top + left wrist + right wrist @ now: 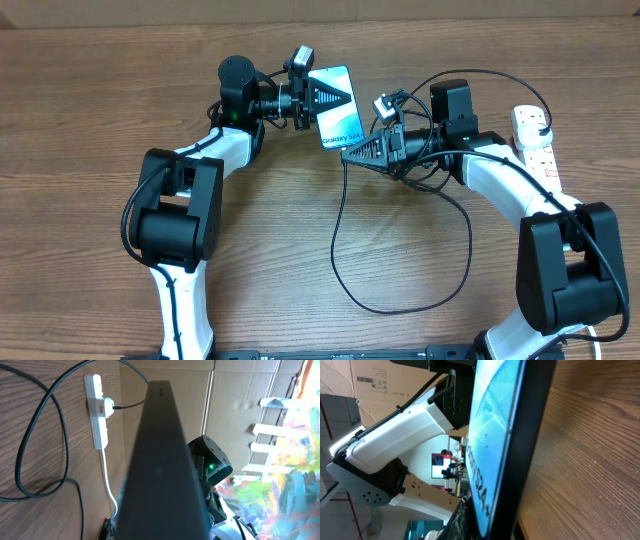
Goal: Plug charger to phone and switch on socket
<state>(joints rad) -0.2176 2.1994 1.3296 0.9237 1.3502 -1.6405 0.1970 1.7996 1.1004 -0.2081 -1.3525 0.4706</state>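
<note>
— What has the left pincer point(303, 97) got?

— It is clamped together on the left edge of the Galaxy S24 phone point(335, 105). The phone is held up off the counter point(80, 100), tilted, with its teal screen facing up. In the left wrist view the phone's dark edge point(160, 470) fills the middle.

— And the right pincer point(350, 153)?

— Its fingers are together, with the tip just below the phone's lower edge. The black charger point(338, 250) comes out from that tip, so it looks gripped there, but the connector is hidden. The right wrist view shows the screen point(495, 435), very close.

— Where does the cable run?

— It runs down in a wide loop across the counter and back up past the right arm. It ends at its plug point(541, 127), seated in the white power strip point(535, 150) at the far right edge.

— Are the switches on?

— I can see a red mark point(100, 410), but I cannot tell whether they are on.
</note>
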